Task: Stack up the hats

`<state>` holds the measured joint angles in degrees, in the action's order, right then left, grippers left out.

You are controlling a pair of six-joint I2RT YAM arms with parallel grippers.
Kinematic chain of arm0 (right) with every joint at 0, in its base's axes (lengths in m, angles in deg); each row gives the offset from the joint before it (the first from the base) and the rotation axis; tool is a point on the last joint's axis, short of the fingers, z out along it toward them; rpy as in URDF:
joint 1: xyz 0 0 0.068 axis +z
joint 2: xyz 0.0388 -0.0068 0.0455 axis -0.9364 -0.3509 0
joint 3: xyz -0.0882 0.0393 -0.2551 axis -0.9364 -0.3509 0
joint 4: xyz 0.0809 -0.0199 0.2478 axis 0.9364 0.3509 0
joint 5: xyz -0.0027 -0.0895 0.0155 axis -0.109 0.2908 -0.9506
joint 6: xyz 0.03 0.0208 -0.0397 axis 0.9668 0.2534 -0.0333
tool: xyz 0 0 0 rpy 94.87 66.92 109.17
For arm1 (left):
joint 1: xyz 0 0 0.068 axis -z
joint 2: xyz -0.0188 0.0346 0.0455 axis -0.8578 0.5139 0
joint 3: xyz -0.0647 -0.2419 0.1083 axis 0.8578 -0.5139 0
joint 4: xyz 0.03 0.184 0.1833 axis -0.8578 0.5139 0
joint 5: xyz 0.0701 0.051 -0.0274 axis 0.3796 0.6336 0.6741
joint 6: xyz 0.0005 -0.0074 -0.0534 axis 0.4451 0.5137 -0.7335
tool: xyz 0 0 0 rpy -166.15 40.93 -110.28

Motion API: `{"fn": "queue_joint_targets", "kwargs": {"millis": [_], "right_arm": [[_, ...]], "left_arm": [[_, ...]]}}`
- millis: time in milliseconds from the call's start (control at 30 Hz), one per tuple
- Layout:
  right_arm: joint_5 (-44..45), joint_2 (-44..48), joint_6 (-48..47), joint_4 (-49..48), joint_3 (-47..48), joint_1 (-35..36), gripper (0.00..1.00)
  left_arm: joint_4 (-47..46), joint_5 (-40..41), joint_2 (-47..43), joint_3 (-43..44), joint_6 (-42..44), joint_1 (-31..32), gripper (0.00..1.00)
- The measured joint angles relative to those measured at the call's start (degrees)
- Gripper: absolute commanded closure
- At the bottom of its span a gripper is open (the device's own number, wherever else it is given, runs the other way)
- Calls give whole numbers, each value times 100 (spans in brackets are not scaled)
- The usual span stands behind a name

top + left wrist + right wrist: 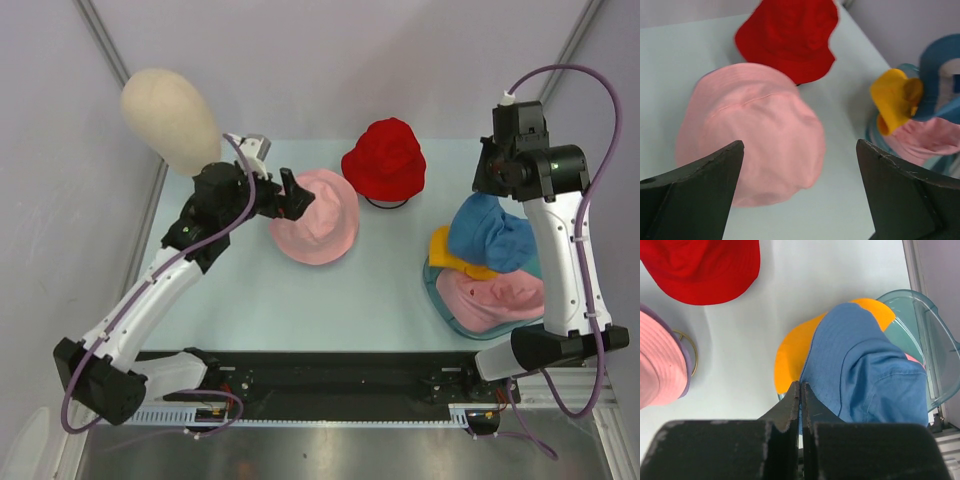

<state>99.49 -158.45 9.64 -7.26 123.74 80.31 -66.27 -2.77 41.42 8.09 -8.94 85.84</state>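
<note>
A pink hat (318, 218) lies left of the table's middle on a lilac hat (688, 376), of which only an edge shows. My left gripper (293, 196) hovers open at the pink hat's left side, and the hat (755, 130) fills the space ahead of the jaws (800, 145). Behind it lies a red hat (385, 160). At the right, a blue hat (490, 232) drapes over an orange hat (448, 255) and another pink hat (492, 300). My right gripper (800, 384) is shut on the blue hat's brim (860, 365).
A translucent teal tray (935, 340) holds the right-hand pile at the table's right edge. A beige mannequin head (170, 115) stands at the back left, just behind my left arm. A thin cord ring (692, 352) lies beside the lilac hat.
</note>
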Motion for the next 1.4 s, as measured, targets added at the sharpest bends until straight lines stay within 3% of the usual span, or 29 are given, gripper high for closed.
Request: {"fn": "queue_joint_targets", "kwargs": {"millis": [367,667,1000,1400], "right_arm": [[-48,2,31,225,367,85,100],[-280,629,282,214,909,90,100],[-330,511,195,186,946,94,100],[-42,-267,-507,-1180,542,9,100]], "left_arm": [[-476,-1176,835,697,-114,833,1],[-367,-1182,828,693,-87,852,0],[-323,-1154,828,688,-59,852,0],[15,-688,713,693,170,820,0]]}}
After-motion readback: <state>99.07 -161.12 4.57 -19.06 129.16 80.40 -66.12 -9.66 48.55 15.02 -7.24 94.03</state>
